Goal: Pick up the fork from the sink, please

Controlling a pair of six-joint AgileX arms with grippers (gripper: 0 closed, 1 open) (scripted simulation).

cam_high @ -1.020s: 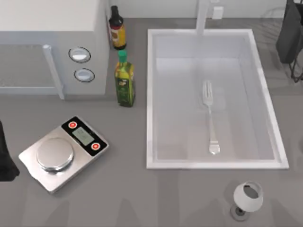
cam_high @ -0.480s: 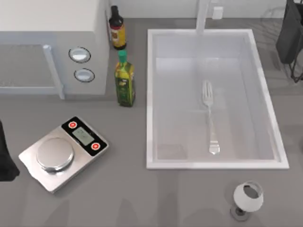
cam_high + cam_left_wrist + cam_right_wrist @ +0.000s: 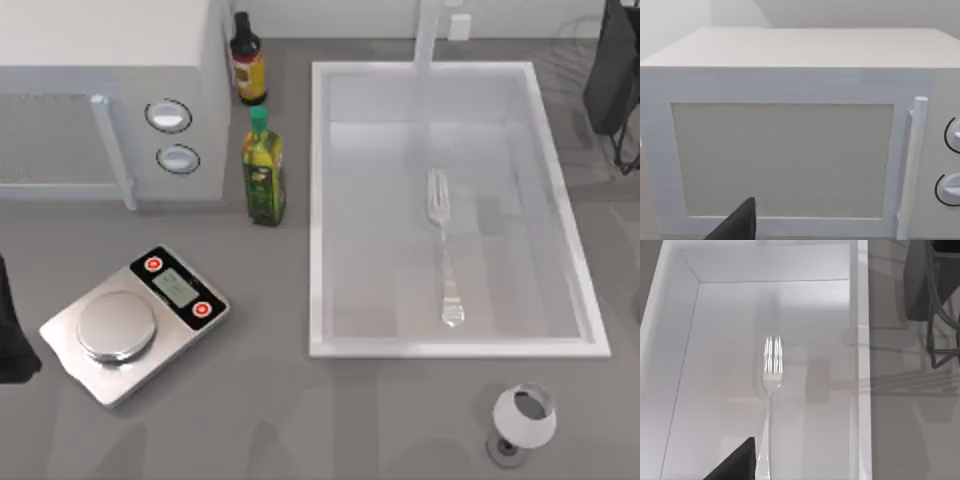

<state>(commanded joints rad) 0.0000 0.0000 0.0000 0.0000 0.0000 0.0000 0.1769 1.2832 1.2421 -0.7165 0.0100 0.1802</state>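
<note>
The fork [image 3: 444, 250] lies flat on the bottom of the white sink [image 3: 318, 200], right of the basin's middle, tines toward the back and rounded handle end toward the front. The right wrist view looks down on the fork [image 3: 771, 390] inside the sink [image 3: 860, 340], with a dark part of my right gripper [image 3: 737, 462] at the picture's edge. A dark dish rack stands at the table's far right, beside the sink and apart from the fork. My left gripper [image 3: 10, 335] is parked at the left edge.
A white microwave [image 3: 100, 100] fills the back left and faces the left wrist camera [image 3: 790, 150]. An oil bottle [image 3: 264, 170] and a dark bottle [image 3: 247, 58] stand beside the sink's left rim. A kitchen scale [image 3: 135, 322] sits front left, a white glass [image 3: 522, 420] front right.
Faint shadow patches on the sink bottom have shifted to the right of the fork. The fork and both arms look unmoved.
</note>
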